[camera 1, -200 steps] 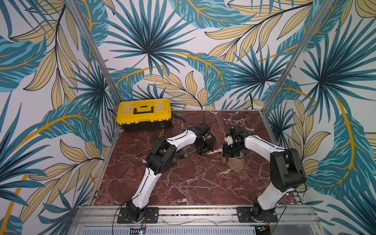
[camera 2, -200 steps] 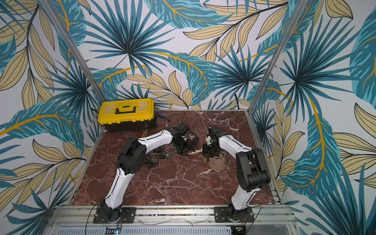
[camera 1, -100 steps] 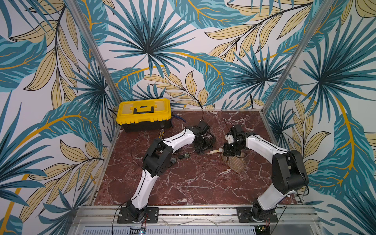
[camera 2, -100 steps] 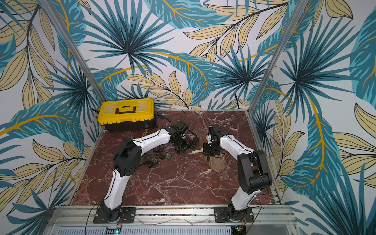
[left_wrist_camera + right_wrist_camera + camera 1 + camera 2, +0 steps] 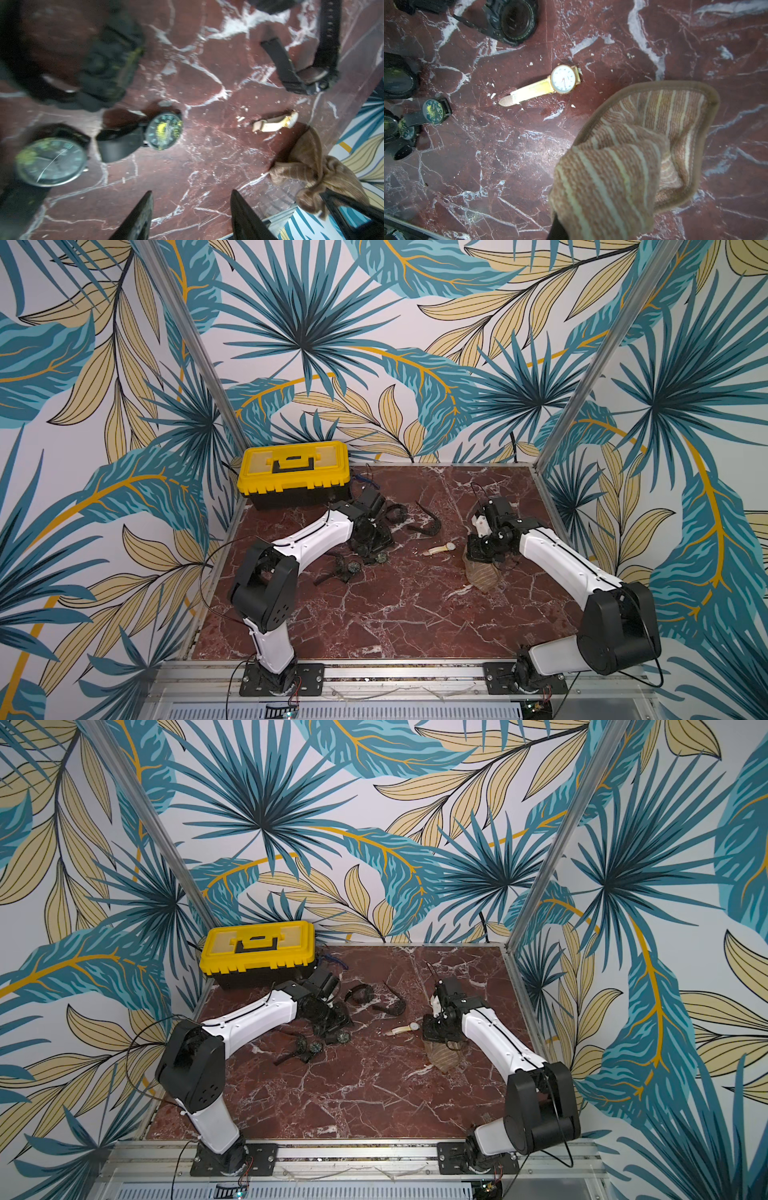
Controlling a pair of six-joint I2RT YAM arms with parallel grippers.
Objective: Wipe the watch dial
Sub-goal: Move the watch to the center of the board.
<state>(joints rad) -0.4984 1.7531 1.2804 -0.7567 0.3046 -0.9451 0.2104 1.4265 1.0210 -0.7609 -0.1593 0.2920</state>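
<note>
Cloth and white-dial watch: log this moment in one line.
right gripper: shut on cloth | cloth: off the white-dial watch | left gripper: open, empty

free: marble front half | obstacles: black watches left; toolbox back-left corner

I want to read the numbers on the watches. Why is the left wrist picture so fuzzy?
Left wrist view: smeared, likely motion blur; the yellow-smudged black watch is unreadable. Right wrist view: sharp; the white-dial watch shows its numerals, the striped brown cloth close up slightly soft. Both top views: crisp, but everything tiny.
</note>
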